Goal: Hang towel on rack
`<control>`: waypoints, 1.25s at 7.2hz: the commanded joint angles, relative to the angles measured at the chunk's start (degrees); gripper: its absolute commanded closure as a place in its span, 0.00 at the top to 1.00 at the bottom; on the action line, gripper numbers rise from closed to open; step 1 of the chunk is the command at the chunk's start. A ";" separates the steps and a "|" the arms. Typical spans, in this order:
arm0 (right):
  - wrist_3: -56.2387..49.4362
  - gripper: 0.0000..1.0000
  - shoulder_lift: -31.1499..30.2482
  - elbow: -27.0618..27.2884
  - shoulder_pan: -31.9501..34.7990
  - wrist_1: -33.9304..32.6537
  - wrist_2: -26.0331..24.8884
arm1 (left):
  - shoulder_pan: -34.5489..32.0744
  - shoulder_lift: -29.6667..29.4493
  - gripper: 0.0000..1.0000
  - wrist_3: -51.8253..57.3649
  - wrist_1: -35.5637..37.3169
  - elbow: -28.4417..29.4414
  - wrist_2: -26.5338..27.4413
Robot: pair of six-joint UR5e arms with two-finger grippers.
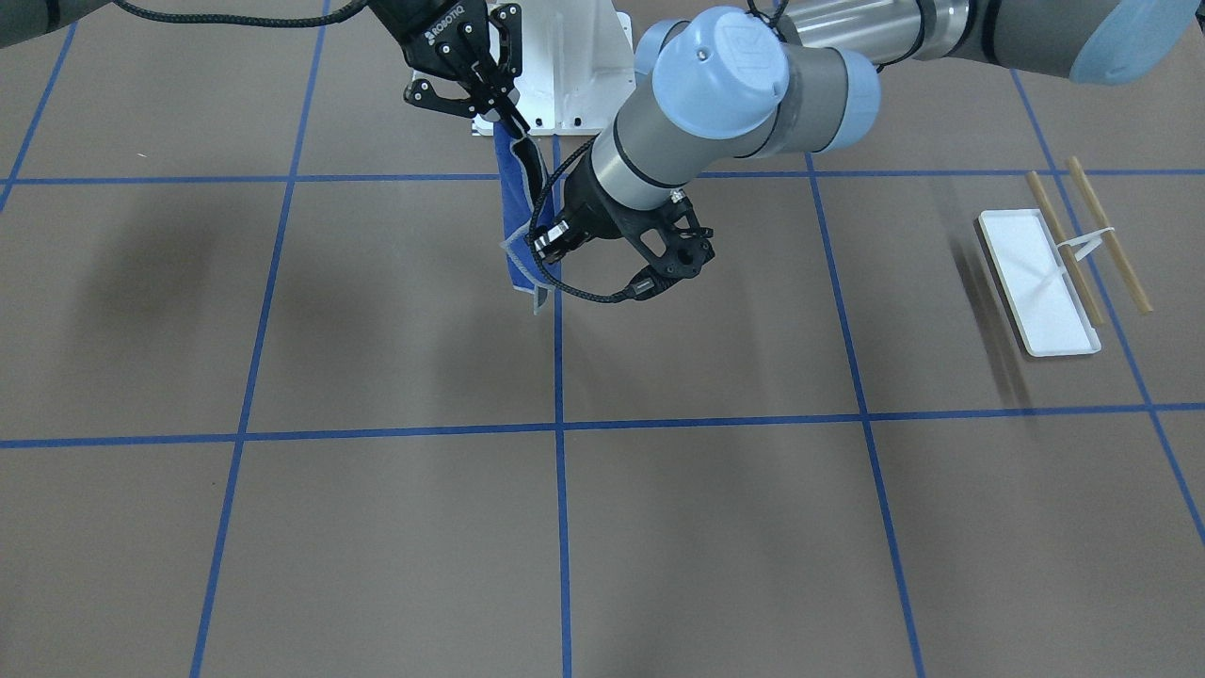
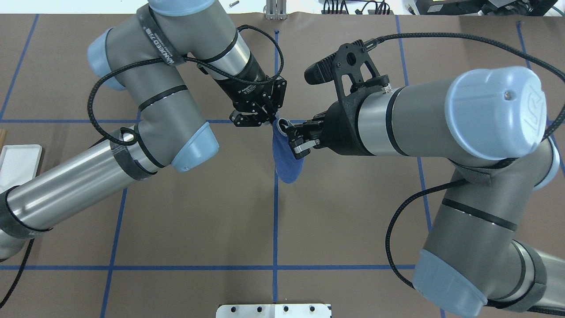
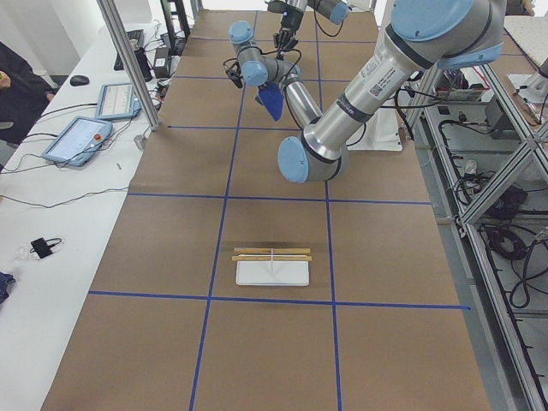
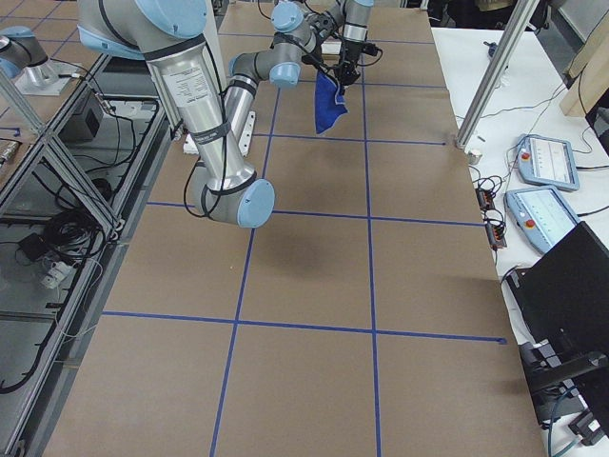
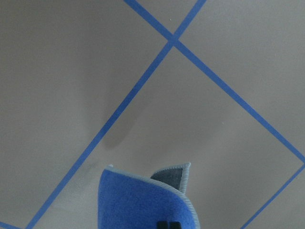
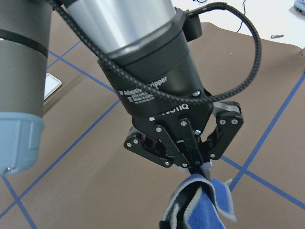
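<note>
Pinching lower part of bright-blue, grey-edged cloth towel (image 2: 287, 168) in left gripper (image 2: 270, 122), mid-air. Holding towel's top in right gripper (image 2: 294, 140). Seeing white-tray, wood-dowel rack (image 1: 1026, 264) whole front-on, cropped overhead.

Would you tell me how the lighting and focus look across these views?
Front-facing: soft shadows on the table. Overhead: glare streaks along the left arm. Left wrist: even light, the towel cropped at the bottom. Right wrist: the left gripper sharp, the near towel softer.
</note>
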 commanded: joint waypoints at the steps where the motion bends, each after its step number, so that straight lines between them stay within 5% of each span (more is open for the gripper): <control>1: 0.05 0.00 -0.32 -0.25 0.06 0.00 -0.02 | -1.63 1.66 0.00 0.11 0.12 -2.11 -0.27; 4: 0.22 0.00 -0.41 -0.25 0.32 0.00 -0.02 | -3.91 1.75 0.00 0.10 5.29 -5.53 -0.45; 5: 3.35 0.56 -0.49 -0.25 0.33 0.09 -0.20 | -5.14 1.75 0.00 0.28 6.00 -6.15 -1.15; 6: 4.17 1.00 -0.49 -0.17 0.41 0.26 -0.55 | -6.72 1.75 0.00 0.54 6.10 -6.16 -3.07; 9: 4.18 1.00 -0.67 -0.16 1.98 -0.26 0.06 | -11.20 4.10 0.00 3.77 7.32 -8.60 -4.84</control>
